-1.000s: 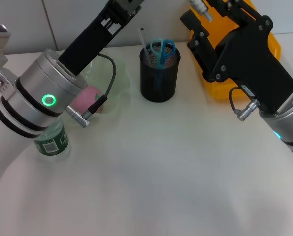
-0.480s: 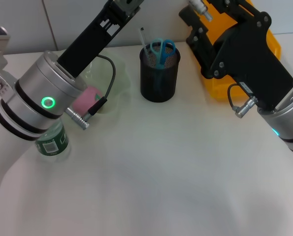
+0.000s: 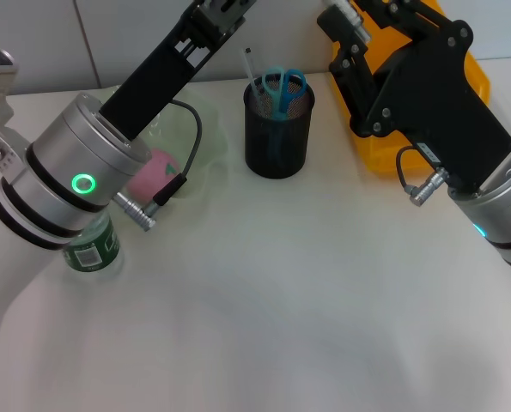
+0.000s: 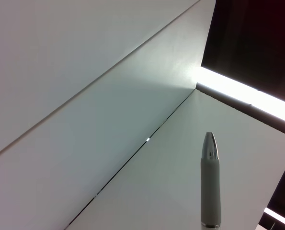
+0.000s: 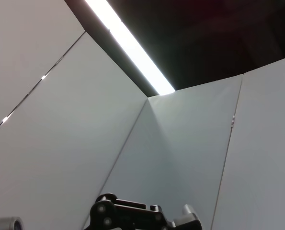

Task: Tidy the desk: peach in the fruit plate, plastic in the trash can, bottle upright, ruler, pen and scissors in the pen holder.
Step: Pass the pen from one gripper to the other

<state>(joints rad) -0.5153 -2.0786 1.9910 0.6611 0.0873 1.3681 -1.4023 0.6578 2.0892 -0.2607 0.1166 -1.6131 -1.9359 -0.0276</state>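
Observation:
The black mesh pen holder point(image 3: 277, 129) stands at the back centre with the blue-handled scissors point(image 3: 283, 86) and a thin clear strip point(image 3: 250, 69), perhaps the ruler, inside. The pink peach point(image 3: 156, 169) lies in the clear fruit plate point(image 3: 205, 137), partly behind my left forearm. The green-labelled bottle point(image 3: 90, 247) stands upright under that arm. Both arms reach up past the head view's top edge, and only part of the right gripper shows there. In the left wrist view a white pen point(image 4: 210, 187) with a silver tip sticks up in mid-air, held. The plastic is out of view.
The yellow trash can point(image 3: 477, 79) sits at the back right, mostly behind my right arm. A black bolted mechanism point(image 5: 132, 214) shows at the edge of the right wrist view against white wall panels. The white table point(image 3: 272, 309) spreads out in front.
The right gripper has closed slightly. The left forearm has slid a little, so more of the peach shows. The things on the table have not moved.

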